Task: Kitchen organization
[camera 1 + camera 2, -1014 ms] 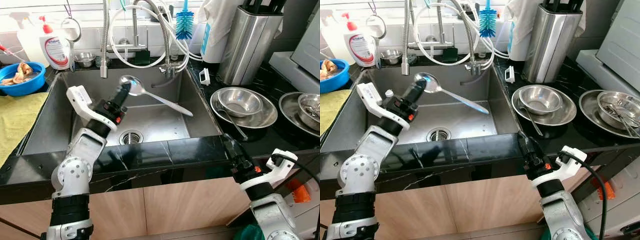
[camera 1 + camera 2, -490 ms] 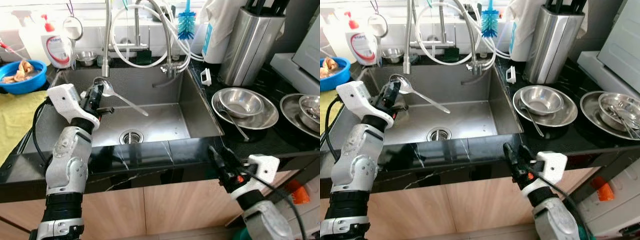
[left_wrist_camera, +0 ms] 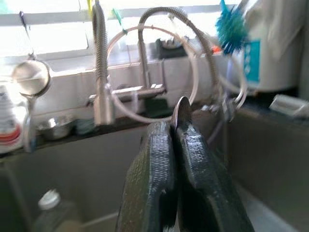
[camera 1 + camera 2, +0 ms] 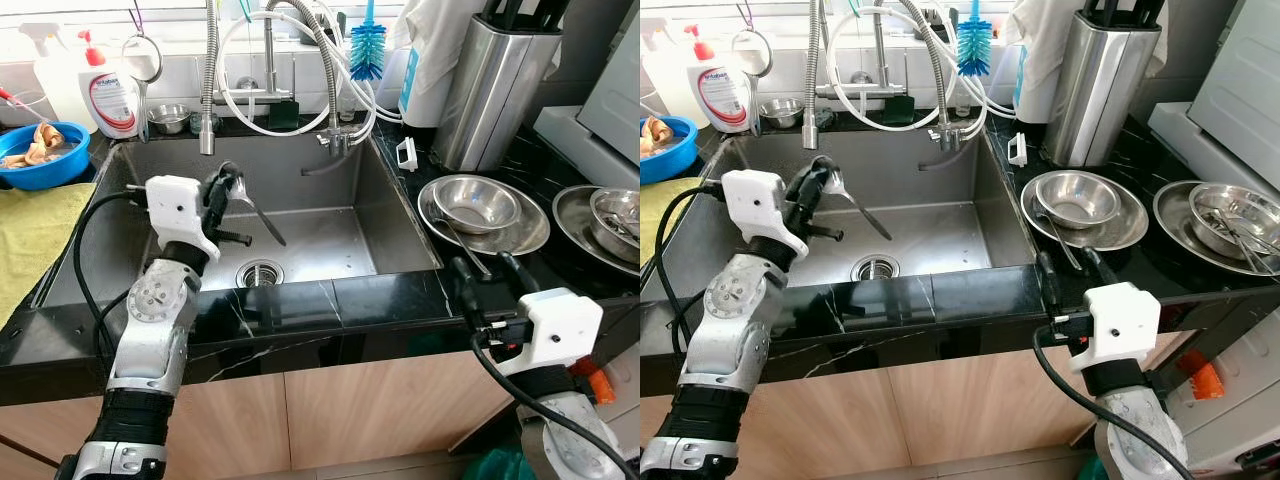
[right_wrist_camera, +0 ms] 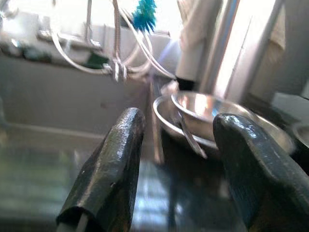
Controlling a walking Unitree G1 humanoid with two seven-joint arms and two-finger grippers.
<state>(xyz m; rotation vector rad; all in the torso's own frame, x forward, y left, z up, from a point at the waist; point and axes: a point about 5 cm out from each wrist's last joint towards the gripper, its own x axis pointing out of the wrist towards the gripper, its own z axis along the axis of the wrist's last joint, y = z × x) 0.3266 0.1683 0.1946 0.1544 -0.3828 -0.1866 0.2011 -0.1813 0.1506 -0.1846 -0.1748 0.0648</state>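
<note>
Moved: left gripper (image 4: 226, 186) drawn back nearer the sink's (image 4: 400, 235) left wall, fingers clamped on the steel ladle (image 4: 245, 199) at its bowl, handle slanting down above the drain (image 4: 261, 273). Right gripper (image 4: 483, 278), fingers spread, now raised at the worktop (image 4: 300, 305) edge beside the bowl-and-plate stack (image 4: 486, 212). Advice: keep grip firm; swing clear of the tap hose (image 4: 207, 80).

A black marble countertop (image 4: 300, 310) surrounds a steel sink (image 4: 320, 225), with pale wood cabinet fronts (image 4: 370, 410) below. Bright daylight comes through a window (image 3: 48, 29) behind the taps.
</note>
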